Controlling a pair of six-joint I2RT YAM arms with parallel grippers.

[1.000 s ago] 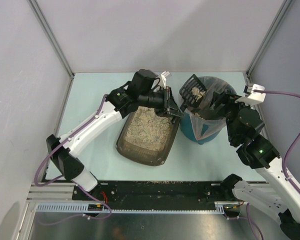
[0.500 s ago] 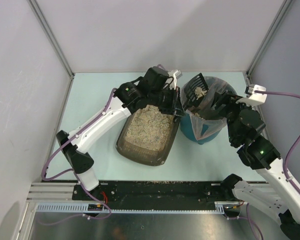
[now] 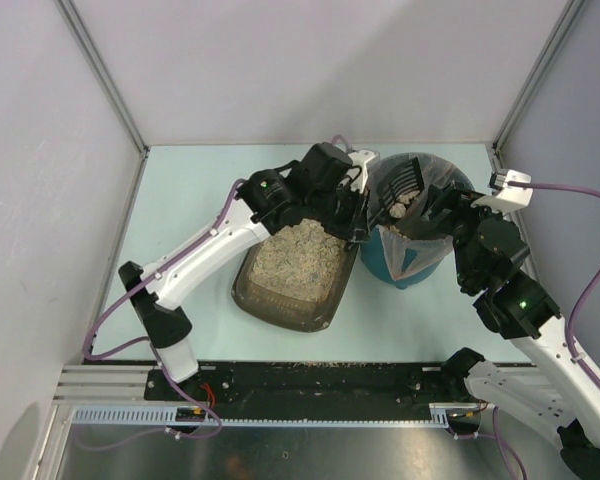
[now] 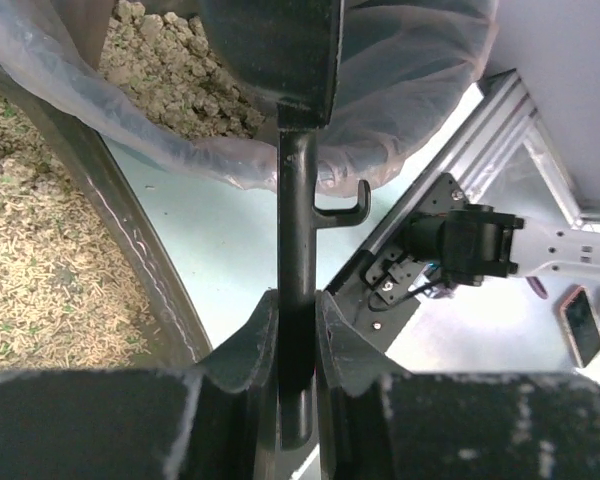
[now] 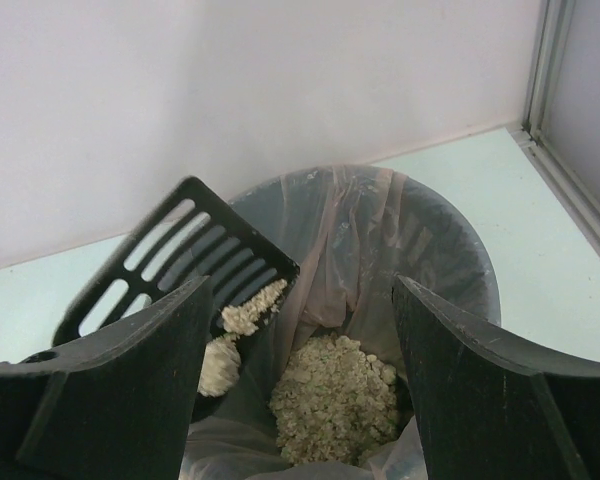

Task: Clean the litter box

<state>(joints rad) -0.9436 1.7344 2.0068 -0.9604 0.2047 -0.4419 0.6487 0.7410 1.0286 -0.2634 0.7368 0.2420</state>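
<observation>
Top external view: left gripper [image 4: 296, 335] pinches the slotted scoop [image 3: 400, 186] over the teal bin [image 3: 417, 265]; litter box [image 3: 280, 310] just left; right gripper [image 5: 302, 305] wide open

- The left gripper [image 3: 357, 213], clamped on the scoop [image 3: 401, 183], has turned in place just beside the bin [image 3: 412, 262].
- The scoop has been brought farther over the bin's mouth and tipped down into it.
- The clumps [image 5: 248, 316] have been slid to the scoop's lower edge.
</observation>
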